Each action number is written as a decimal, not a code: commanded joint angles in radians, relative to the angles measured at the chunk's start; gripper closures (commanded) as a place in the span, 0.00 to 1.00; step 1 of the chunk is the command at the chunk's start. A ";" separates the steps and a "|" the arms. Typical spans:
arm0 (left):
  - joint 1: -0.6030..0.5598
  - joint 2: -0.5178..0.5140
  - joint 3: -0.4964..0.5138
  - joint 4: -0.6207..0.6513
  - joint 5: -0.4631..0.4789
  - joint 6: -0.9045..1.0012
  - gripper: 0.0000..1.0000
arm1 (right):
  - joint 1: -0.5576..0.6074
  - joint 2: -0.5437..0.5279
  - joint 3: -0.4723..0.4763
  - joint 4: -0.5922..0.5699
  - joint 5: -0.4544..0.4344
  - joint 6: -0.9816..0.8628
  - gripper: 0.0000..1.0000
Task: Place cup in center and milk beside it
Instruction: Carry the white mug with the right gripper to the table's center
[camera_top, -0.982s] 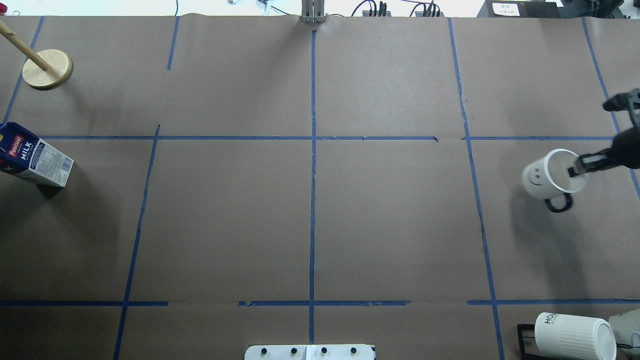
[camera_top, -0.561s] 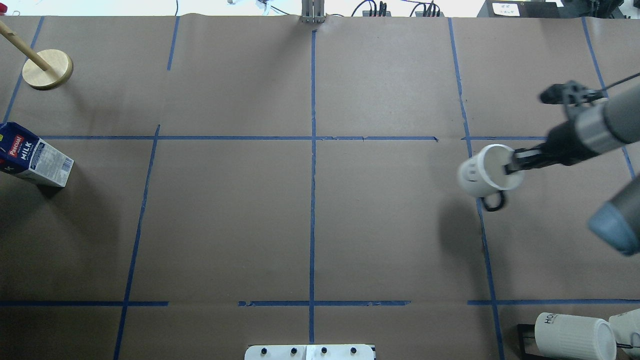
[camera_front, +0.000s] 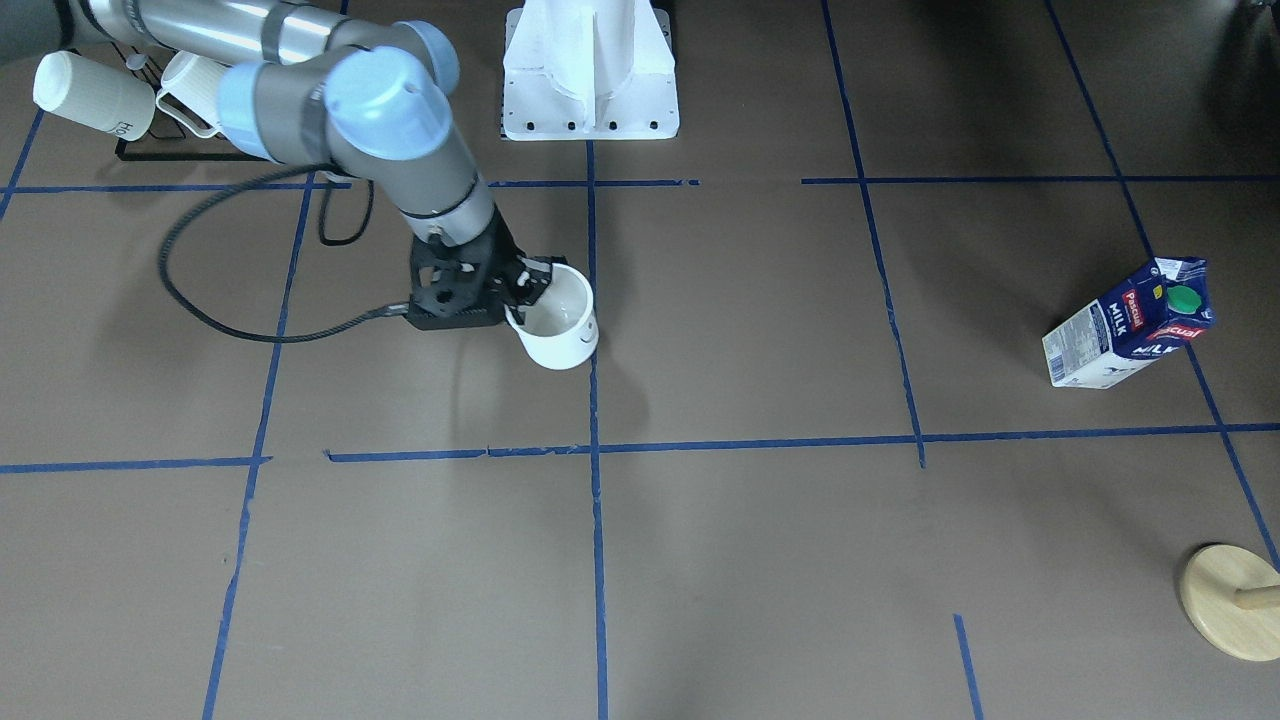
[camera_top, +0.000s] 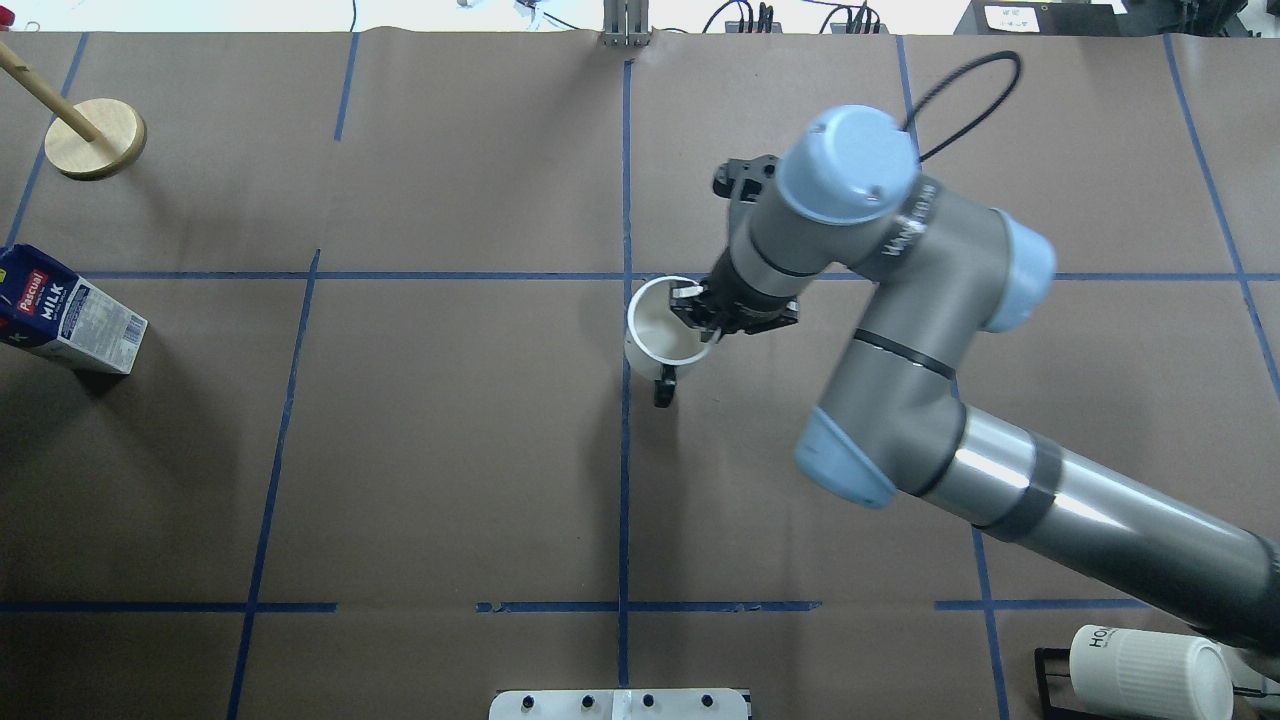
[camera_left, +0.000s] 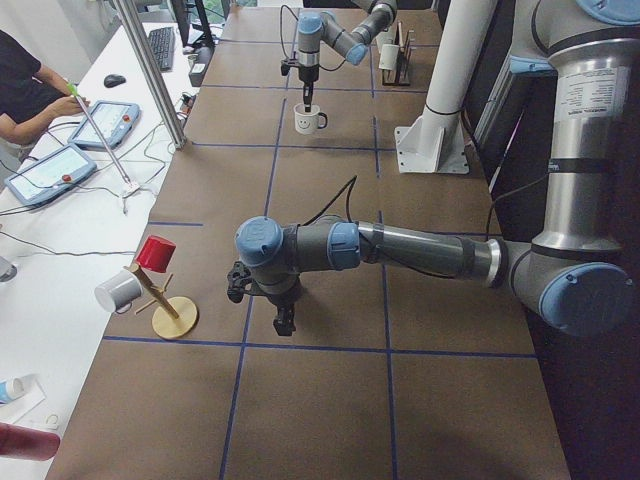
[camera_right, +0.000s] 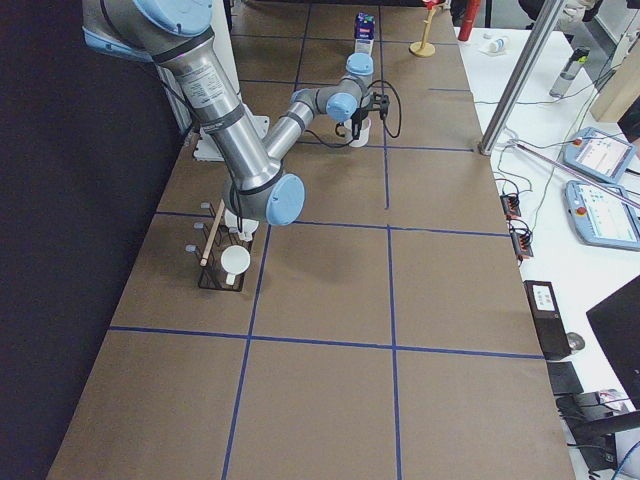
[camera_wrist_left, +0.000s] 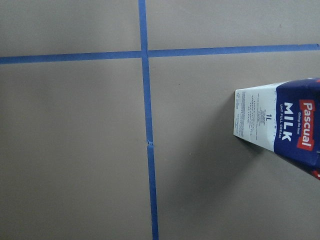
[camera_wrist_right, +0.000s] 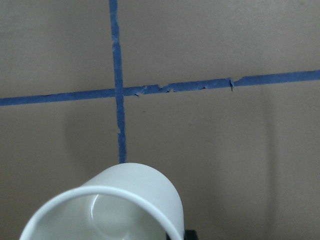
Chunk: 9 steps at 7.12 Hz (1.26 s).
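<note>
Moved: cup, from far right to the centre tape cross.
Right gripper: clamped on the cup's rim.
Left gripper: jaws, cannot tell.
Milk: standing far left.

Ribbed mug; wooden stand; blue tape.

Bright, even overhead light, soft diffuse shadows lay beside the cup and the milk, overhead view's far edge was blown out white, side views fell dark along one edge.
</note>
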 joint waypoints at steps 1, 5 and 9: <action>0.000 0.000 0.001 0.000 0.000 0.000 0.00 | -0.004 0.017 -0.056 -0.007 -0.029 -0.032 1.00; 0.000 0.000 0.001 0.000 -0.001 0.000 0.00 | -0.004 0.023 -0.101 0.017 -0.031 -0.024 0.98; 0.000 0.000 0.000 0.000 -0.001 0.000 0.00 | -0.005 0.029 -0.125 0.065 -0.031 -0.024 0.94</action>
